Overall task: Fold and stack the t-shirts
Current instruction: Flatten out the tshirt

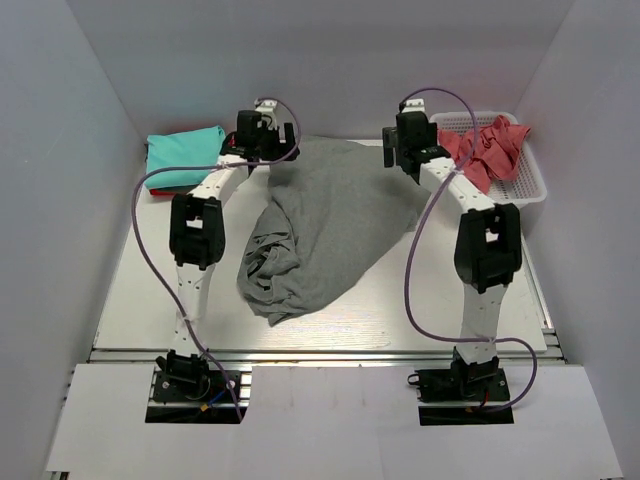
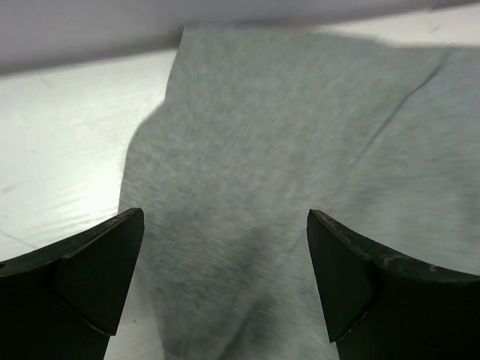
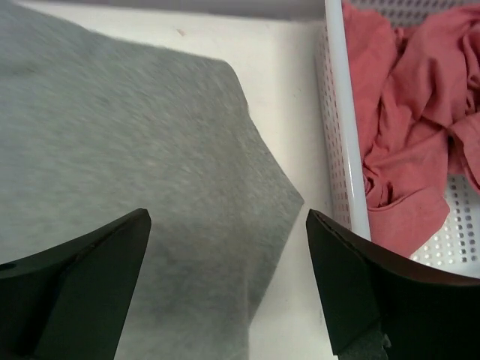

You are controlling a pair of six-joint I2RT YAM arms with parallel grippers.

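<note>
Both pairs of jaws hang wide and empty over the far edge of a grey t-shirt [image 1: 320,230], seemingly mid-flattening; next, its bunched near end likely needs pulling flat.

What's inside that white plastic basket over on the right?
Crumpled coral-red cloth t-shirt fabric lies heaped in the white mesh plastic basket. Whether that is one shirt or several, and whatever lies underneath, is covered.

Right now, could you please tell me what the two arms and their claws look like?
The left arm and right arm match: slim white links joined by chunky black joint housings. A purple cable loops along each: left cable, right cable. The left claw and right claw each have two broad matte black fingers with wedge tips.
</note>
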